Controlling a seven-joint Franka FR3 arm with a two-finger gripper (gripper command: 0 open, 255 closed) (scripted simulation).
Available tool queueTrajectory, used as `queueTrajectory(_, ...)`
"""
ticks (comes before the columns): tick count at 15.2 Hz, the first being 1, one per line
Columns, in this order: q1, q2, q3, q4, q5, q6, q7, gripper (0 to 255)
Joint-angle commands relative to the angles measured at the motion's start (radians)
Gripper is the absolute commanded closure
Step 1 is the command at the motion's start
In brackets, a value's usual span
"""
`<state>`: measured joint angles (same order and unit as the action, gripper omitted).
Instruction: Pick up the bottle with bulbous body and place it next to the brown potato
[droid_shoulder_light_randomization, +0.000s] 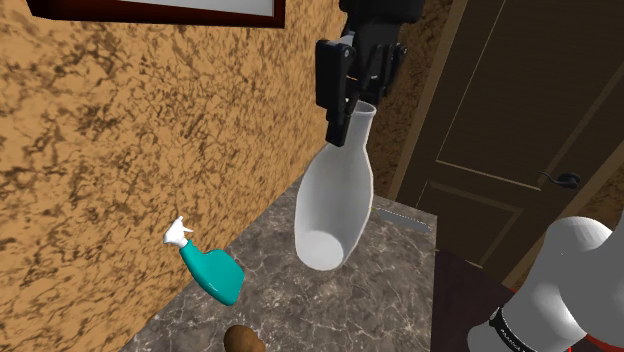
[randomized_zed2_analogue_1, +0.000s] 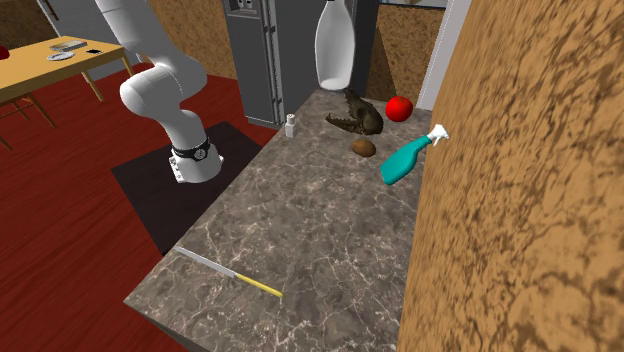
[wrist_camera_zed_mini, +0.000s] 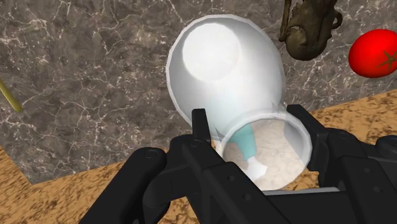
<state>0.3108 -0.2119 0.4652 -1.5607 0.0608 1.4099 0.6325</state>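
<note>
the gripper (droid_shoulder_light_randomization: 352, 110) is clasping the white bottle (droid_shoulder_light_randomization: 333, 195) by its open neck. the bottle is hanging below the jaws, long axis slightly tilted, base pointing down toward the marble counter (droid_shoulder_light_randomization: 400, 290).

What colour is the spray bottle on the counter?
Teal body, white trigger head; the spray bottle shows best in the second exterior view.

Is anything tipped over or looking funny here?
Yes. The teal spray bottle lies on its side on the counter by the wall instead of standing up. The white bottle hangs in the air above the counter, but only because the gripper holds it by the neck.
</note>
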Motion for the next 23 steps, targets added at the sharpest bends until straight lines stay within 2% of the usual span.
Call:
queueTrajectory(1,0.0,-0.013,-0.003,-0.039,0.005,0.028,-0.004,255)
queueTrajectory(23,0.014,-0.105,-0.007,-0.426,0.044,0.33,-0.029,255)
